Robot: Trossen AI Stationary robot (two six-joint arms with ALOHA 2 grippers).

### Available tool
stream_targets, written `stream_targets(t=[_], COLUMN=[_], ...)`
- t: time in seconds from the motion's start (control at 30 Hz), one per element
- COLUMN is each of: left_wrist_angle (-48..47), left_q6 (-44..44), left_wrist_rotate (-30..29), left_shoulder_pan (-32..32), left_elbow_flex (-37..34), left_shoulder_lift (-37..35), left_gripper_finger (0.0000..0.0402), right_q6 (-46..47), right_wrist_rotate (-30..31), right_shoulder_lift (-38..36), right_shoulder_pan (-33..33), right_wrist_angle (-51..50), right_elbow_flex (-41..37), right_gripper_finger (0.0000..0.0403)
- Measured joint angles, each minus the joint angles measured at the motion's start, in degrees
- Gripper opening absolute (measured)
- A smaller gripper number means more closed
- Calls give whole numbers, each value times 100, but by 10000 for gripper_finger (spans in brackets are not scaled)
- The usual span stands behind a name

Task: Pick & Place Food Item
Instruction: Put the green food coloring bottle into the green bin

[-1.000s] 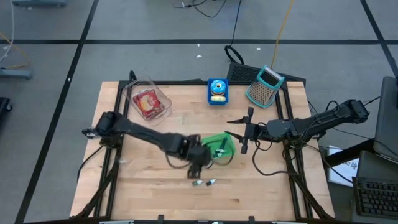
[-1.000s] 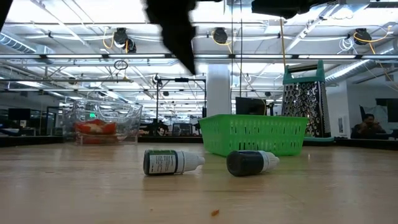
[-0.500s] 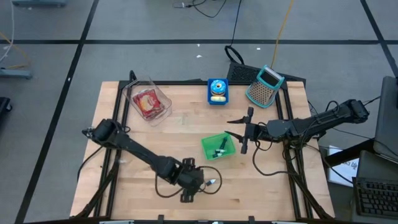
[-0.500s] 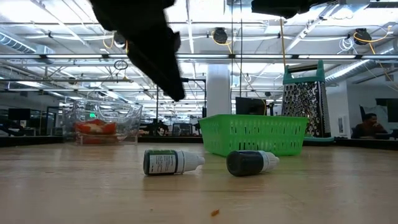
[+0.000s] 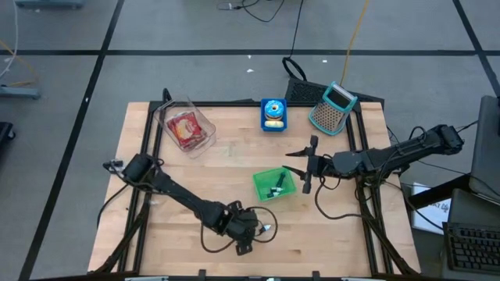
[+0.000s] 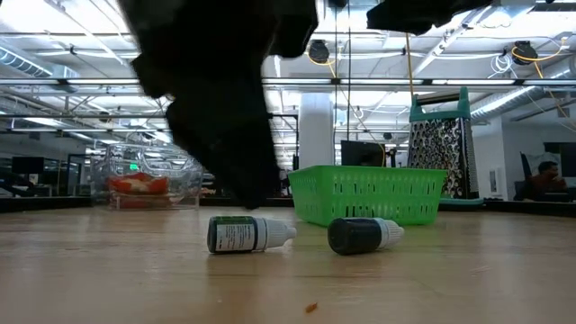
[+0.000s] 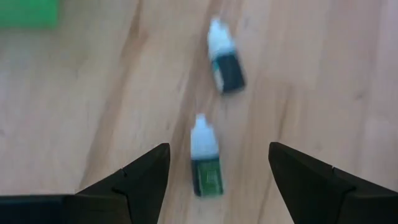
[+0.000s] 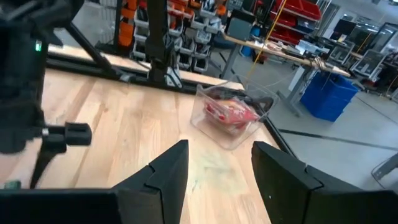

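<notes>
Overhead, my left gripper [image 5: 248, 231] hangs over the table's near edge, jaws spread and empty, right above the left of the two dropper bottles [image 5: 264, 229]; the green basket [image 5: 274, 184] sits farther back. My right gripper [image 5: 307, 164] waits unclenched beside the basket. At table level, the green-labelled bottle [image 6: 249, 234] lies left of the dark bottle [image 6: 363, 236]. From my left wrist, the green-labelled one [image 7: 204, 155] lies between my fingers [image 7: 142, 177]; I should square up across its body before squeezing.
</notes>
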Motion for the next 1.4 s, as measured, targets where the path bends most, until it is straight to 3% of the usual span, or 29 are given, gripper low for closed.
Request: stream_targets(t=[0.37, 0.83, 1.23, 1.4], left_wrist_angle=[-220, -377, -389, -354], left_q6=[-377, -366, -586, -163], left_wrist_rotate=[-316, -240, -495, -591], left_shoulder_pan=[-50, -75, -67, -44], left_elbow_flex=[2, 20, 7, 10], left_shoulder_lift=[225, 406, 417, 329], left_gripper_finger=[273, 269, 130, 86], right_q6=[152, 362, 362, 362], right_wrist_rotate=[-17, -20, -20, -20], right_shoulder_lift=[-4, -2, -2, -2], right_shoulder_pan=[0, 2, 2, 2], right_wrist_angle=[-40, -127, -157, -176], right_elbow_flex=[0, 0, 0, 0], right_gripper_finger=[164, 164, 164, 164])
